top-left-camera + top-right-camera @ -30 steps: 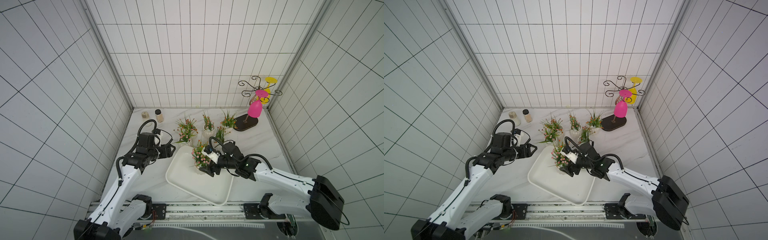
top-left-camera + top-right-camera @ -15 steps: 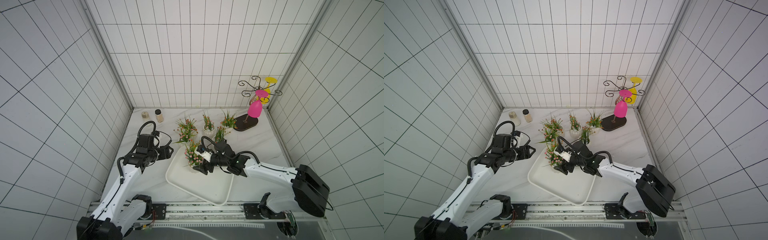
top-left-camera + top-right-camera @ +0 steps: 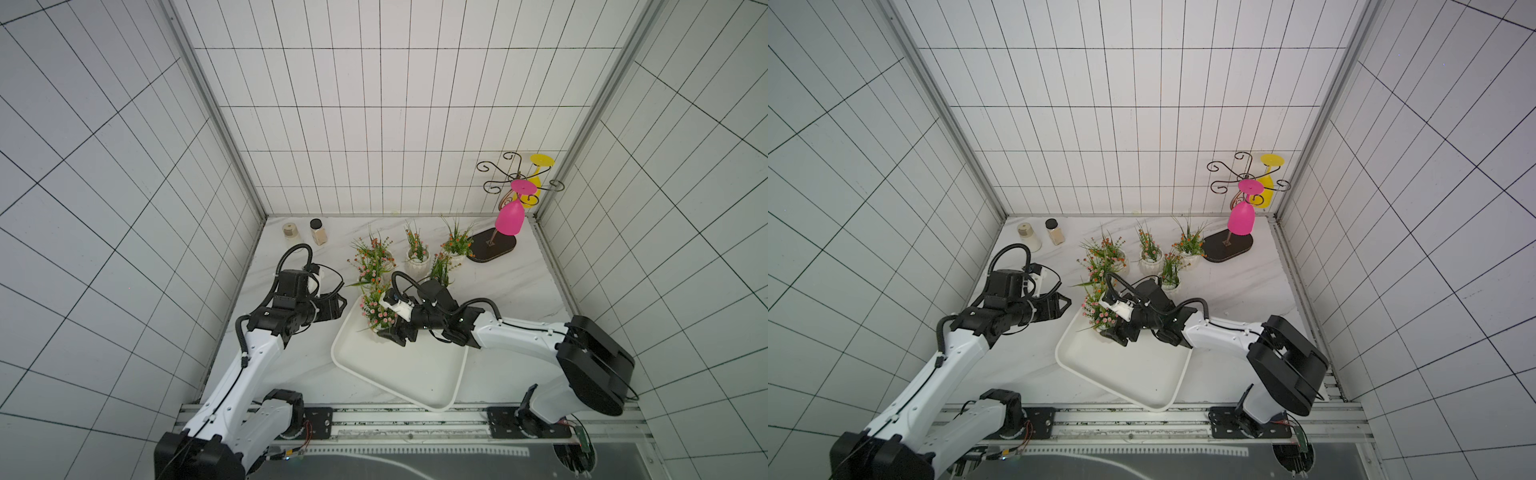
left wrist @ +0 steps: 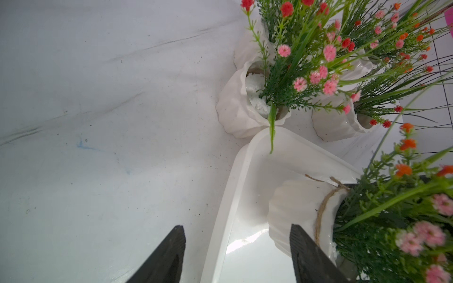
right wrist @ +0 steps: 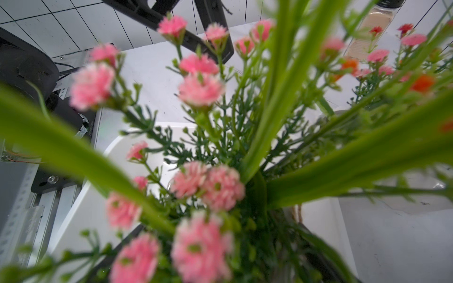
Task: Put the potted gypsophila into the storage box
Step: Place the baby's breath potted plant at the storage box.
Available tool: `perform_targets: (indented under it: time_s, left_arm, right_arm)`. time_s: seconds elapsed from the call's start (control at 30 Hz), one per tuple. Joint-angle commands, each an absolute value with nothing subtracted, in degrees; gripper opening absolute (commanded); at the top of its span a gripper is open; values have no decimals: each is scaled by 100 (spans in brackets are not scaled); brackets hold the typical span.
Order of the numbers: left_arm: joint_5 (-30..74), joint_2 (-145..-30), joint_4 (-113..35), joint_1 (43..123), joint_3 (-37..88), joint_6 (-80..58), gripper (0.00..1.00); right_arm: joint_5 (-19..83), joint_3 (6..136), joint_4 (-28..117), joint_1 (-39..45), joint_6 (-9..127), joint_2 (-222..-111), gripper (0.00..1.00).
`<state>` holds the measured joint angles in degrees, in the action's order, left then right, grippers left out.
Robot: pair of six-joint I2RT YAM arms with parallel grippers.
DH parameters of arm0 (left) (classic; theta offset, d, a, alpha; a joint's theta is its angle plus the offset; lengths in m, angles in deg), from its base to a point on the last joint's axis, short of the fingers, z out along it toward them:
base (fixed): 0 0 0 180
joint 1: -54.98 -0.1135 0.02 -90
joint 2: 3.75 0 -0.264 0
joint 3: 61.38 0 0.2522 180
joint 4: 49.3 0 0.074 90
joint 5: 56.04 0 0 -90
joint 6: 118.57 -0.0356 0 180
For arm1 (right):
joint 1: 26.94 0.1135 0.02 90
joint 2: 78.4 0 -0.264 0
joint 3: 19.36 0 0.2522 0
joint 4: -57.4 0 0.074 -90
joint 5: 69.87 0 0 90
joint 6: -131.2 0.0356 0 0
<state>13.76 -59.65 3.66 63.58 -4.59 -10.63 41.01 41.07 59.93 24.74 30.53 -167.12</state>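
Observation:
The storage box [image 3: 409, 372] [image 3: 1133, 374] is a glossy white tray lying slantwise at the table's front. My right gripper [image 3: 390, 332] [image 3: 1116, 334] is shut on one potted gypsophila [image 3: 376, 311] [image 3: 1098, 311] with pink flowers, at the box's far left corner. In the left wrist view its twine-tied pot [image 4: 296, 208] sits low inside the rim [image 4: 232, 186]; I cannot tell whether it touches the floor. Its blooms [image 5: 208, 186] fill the right wrist view. My left gripper [image 3: 338, 305] [image 3: 1065, 305] [image 4: 236, 227] hovers open and empty just left of that corner.
Several more potted gypsophila [image 3: 417, 259] [image 3: 1150, 259] [image 4: 235, 110] stand clustered on the table right behind the box. Two seasoning jars [image 3: 318, 231] are at the back left. A wire rack on a dark oval base [image 3: 492, 251] holds a pink glass [image 3: 510, 218] at the back right.
My right gripper has carried its pot leftward across the box toward the far left corner. The left gripper's jaws have narrowed a little; that arm has barely moved.

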Motion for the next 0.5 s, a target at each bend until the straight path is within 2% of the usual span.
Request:
perform_targets:
  time_s: [0.0,0.47]
  left_arm:
    - [1394,-5905,214,6341,-516,-1143,67]
    - [1384,-5869,207,6332,-528,-1161,66]
  right_arm:
    - [4263,4871,6647,2509,2875,-16813,75]
    - [4240,5023,7056,2508,2846,-17378,75]
